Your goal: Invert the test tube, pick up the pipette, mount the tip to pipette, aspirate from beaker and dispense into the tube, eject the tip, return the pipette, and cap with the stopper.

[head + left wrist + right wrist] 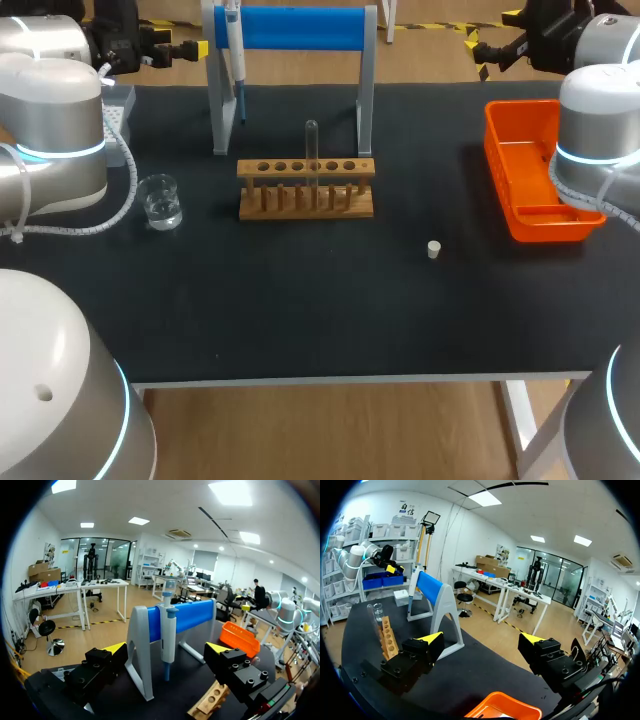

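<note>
A clear test tube (311, 152) stands upright in the wooden rack (305, 188), rounded end up; it also shows as the tube (371, 613) in the right wrist view. The pipette (233, 45) hangs on the blue-barred stand (300, 28). A glass beaker (161, 200) with clear liquid sits left of the rack. The small pale stopper (434, 249) lies on the mat to the rack's right. My left gripper (166, 650) is open, raised at the back left, facing the hanging pipette (168, 635). My right gripper (482, 639) is open at the back right, beyond the orange bin (502, 707).
The orange bin (535, 170) stands at the right edge of the black mat. A tip box (118, 105) is partly hidden behind my left arm at the back left. The stand's grey legs (366, 90) rise just behind the rack.
</note>
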`<state>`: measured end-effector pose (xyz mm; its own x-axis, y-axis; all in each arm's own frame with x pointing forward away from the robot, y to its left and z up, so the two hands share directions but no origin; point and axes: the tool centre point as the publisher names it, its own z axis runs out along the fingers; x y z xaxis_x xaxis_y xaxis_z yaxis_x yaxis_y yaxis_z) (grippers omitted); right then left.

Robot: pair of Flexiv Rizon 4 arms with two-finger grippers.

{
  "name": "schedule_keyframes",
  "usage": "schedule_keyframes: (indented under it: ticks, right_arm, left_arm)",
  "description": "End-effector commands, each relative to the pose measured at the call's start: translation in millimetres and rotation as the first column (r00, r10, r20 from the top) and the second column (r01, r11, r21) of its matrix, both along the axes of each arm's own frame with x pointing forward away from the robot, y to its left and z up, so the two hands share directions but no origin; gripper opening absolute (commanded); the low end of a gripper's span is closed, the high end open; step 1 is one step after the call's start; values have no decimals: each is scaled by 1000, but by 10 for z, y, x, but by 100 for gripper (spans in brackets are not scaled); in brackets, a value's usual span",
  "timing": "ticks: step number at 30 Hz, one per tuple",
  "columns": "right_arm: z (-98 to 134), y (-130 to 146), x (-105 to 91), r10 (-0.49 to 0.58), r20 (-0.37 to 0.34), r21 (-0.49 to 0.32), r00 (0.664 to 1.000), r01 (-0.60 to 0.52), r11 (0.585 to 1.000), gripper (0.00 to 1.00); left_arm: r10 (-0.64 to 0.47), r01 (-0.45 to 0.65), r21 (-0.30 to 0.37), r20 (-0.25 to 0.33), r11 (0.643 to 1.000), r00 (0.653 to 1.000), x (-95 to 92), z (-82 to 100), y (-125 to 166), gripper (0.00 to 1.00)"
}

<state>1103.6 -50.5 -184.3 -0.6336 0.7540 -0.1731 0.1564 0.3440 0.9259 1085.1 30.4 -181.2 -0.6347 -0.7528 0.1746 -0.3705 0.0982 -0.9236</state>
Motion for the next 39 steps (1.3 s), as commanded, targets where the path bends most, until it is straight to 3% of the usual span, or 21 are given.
schedule_keyframes:
  ticks: [1, 18, 20, 28, 32, 34, 39]
  right_arm:
    - [2, 1, 3, 0, -1, -1, 1000, 0, 1000, 100]
    - [2, 1, 3, 0, -1, -1, 1000, 0, 1000, 100]
    - [21, 42, -130, 39, 29, -44, 999, -38, 998, 100]
    - [9, 257, -846, 188, 32, -32, 982, -187, 982, 100]
    - [-124, 483, -1269, 273, 15, -15, 962, -273, 962, 100]
    - [-225, 620, -1453, 333, 26, -53, 943, -331, 942, 100]
    - [-446, 883, -1708, 415, 30, -71, 909, -412, 908, 100]
  left_arm:
    - [3, -3, 0, 2, 1000, 1000, -10, -6, -5, 100]
    - [3, -3, 0, 2, 1000, 1000, -10, -6, -5, 100]
    - [3, -3, 0, 2, 1000, 1000, -10, -6, -5, 100]
    - [3, -3, 0, 2, 1000, 1000, -10, -6, -5, 100]
    - [3, -3, 0, 2, 1000, 1000, -10, -6, -5, 100]
    - [3, -3, 0, 2, 1000, 1000, -10, -6, -5, 100]
    - [3, -3, 0, 2, 1000, 1000, -10, -6, -5, 100]
